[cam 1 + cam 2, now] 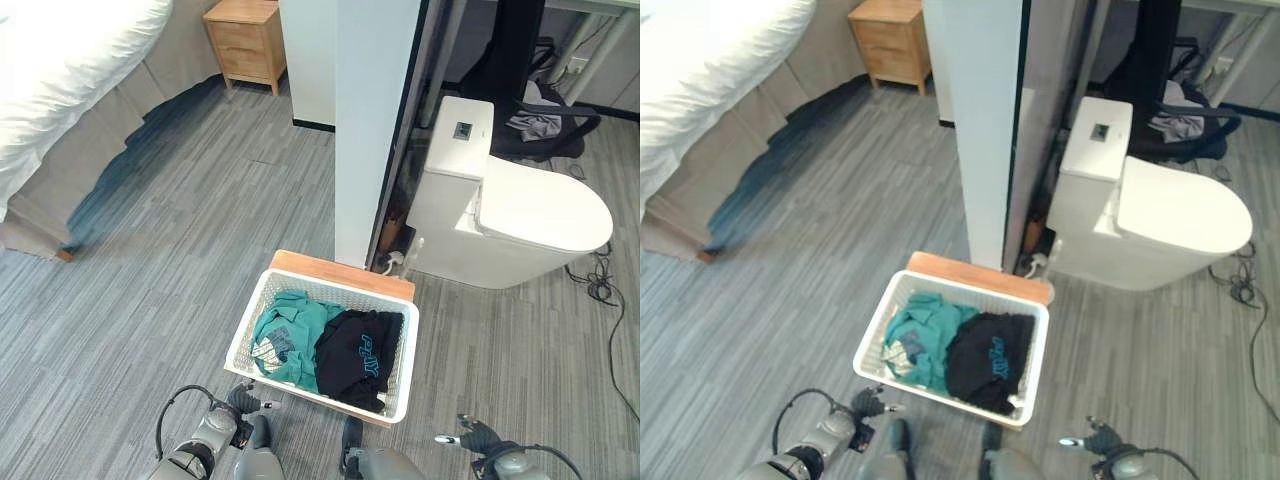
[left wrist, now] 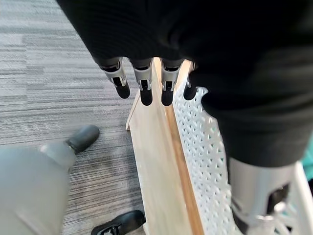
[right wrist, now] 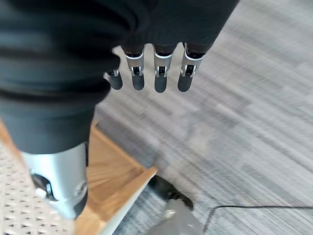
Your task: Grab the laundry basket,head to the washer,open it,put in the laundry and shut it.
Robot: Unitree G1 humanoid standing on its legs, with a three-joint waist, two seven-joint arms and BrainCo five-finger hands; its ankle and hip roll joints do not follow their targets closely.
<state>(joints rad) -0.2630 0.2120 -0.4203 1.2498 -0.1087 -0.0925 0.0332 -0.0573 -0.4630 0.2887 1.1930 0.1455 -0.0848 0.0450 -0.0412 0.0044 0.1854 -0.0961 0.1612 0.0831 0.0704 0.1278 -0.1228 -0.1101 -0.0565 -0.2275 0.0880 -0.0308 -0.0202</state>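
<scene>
A: The white perforated plastic laundry basket (image 1: 322, 345) with teal and black clothes sits lower centre on a wooden board (image 1: 343, 273).

B: The left hand (image 2: 142, 81) and right hand (image 3: 156, 73) hang straight-fingered, holding nothing. An uneven grip could tip the basket.

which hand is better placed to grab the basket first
Left, probably. The left robot hand hangs with straight fingers just outside the near corner of the white laundry basket and its wooden stand. The right robot hand hangs over bare floor beside the stand.
</scene>
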